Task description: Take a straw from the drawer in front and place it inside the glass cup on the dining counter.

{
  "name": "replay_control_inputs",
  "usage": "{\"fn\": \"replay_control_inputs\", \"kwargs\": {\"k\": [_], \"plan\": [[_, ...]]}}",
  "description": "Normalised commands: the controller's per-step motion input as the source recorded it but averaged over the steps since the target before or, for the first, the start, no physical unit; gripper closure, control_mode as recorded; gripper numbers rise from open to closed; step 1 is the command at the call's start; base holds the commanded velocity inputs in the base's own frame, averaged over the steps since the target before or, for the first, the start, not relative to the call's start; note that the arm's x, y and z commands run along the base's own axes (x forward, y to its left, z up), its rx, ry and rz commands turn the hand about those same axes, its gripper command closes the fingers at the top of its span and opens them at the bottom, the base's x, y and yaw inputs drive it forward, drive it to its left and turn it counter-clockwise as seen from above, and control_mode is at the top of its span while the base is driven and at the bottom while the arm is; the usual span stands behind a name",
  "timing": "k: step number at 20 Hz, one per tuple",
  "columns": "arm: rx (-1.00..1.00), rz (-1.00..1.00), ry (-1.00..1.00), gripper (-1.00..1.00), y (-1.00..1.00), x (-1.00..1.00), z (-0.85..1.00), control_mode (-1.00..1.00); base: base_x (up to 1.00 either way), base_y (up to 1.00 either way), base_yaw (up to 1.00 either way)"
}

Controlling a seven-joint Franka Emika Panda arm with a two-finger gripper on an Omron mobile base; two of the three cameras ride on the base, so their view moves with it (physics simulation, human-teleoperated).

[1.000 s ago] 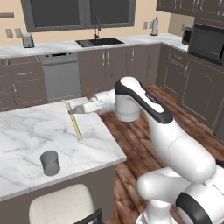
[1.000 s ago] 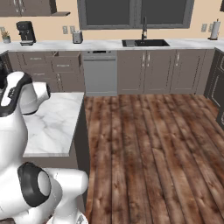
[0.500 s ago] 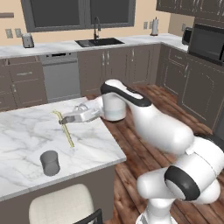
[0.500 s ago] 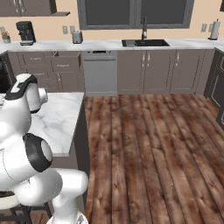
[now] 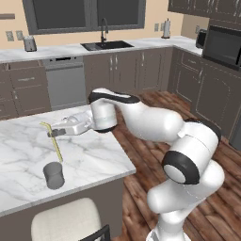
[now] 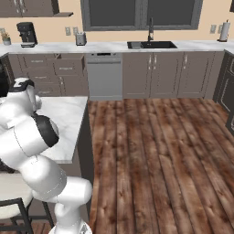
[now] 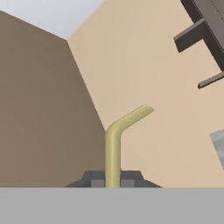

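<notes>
- You have the two-finger gripper (image 5: 52, 133) clamped tight on the thin pale-yellow straw (image 5: 55, 142), its fingers pinching the stick near the upper end, just under the bend
- You see the straw hang nearly upright from that grip in the left base view, its bent top pointing away to the left and its lower end coming down just above the rim of the small grey see-through glass cup (image 5: 54, 175); from this angle you cannot tell whether the tip is over the cup's mouth or just behind it
- Your glass cup stands upright on the long white marble dining counter (image 5: 99, 160) with grey veins, near the counter's front edge and to the left of the arm
- Your white arm reaches out sideways over the counter, with the hand held level above the marble
- In the hand view you look along the straw (image 7: 114, 146): it rises between the two dark fingertips (image 7: 94, 178) and kinks over to the right at its top, against a tan wall
- A white-cushioned stool (image 5: 66, 219) sits at the near side of the counter, below the cup
- In the right base view you see the corner of the same marble counter (image 6: 68, 123) beside the arm's white body
</notes>
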Motion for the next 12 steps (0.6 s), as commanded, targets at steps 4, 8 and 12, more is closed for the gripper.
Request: {"fn": "replay_control_inputs", "kwargs": {"k": [4,8,12], "plan": [[0.08,0.07,-0.02,1.00,0.09,0.21,-0.14,-1.00,0.00,0.00,0.00],[0.01,0.06,-0.08,1.00,0.00,0.15,-0.20,-1.00,0.00,0.00,0.00],[0.00,0.06,-0.09,1.00,0.00,0.01,-0.17,-1.00,0.00,0.00,0.00]]}}
